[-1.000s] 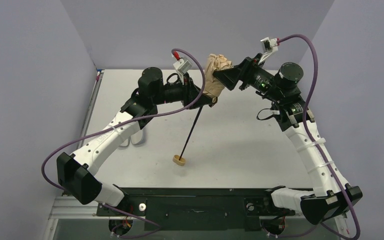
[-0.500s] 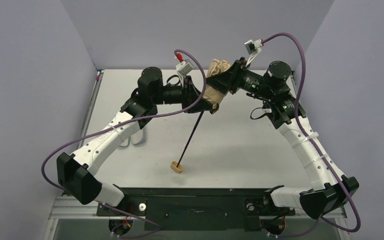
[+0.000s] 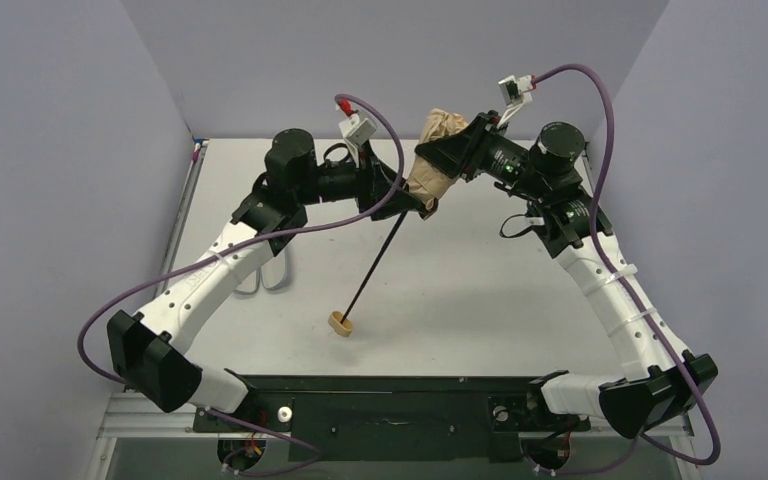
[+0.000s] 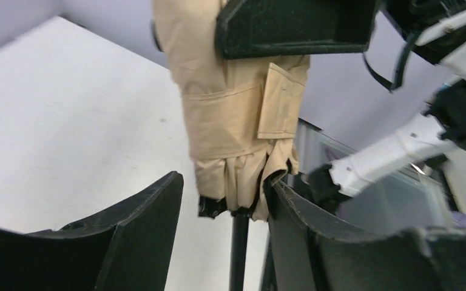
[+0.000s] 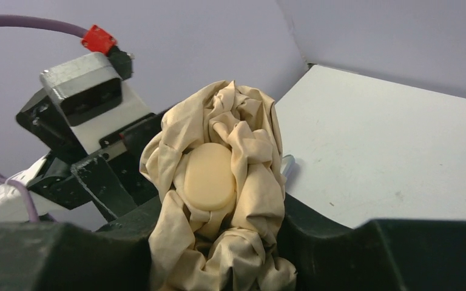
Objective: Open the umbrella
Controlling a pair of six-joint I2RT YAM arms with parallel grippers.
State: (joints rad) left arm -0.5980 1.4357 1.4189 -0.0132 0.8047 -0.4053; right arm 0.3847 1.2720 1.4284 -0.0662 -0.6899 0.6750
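Observation:
The umbrella is folded and held up in the air, its tan canopy bunched at the top. Its thin black shaft slants down to the tan knob handle, just above the table. My right gripper is shut on the upper canopy, with the round tan top cap showing above the fingers. My left gripper stands open around the canopy's lower end. Its right finger touches the fabric, while the left finger is apart from it.
A pale oblong pouch lies on the table, partly under my left arm. Purple walls close in the back and both sides. The black base rail runs along the near edge.
The right gripper has closed on the upper canopy. The left gripper has let go and opened, and its arm drew slightly left. The handle swung a little to the left.

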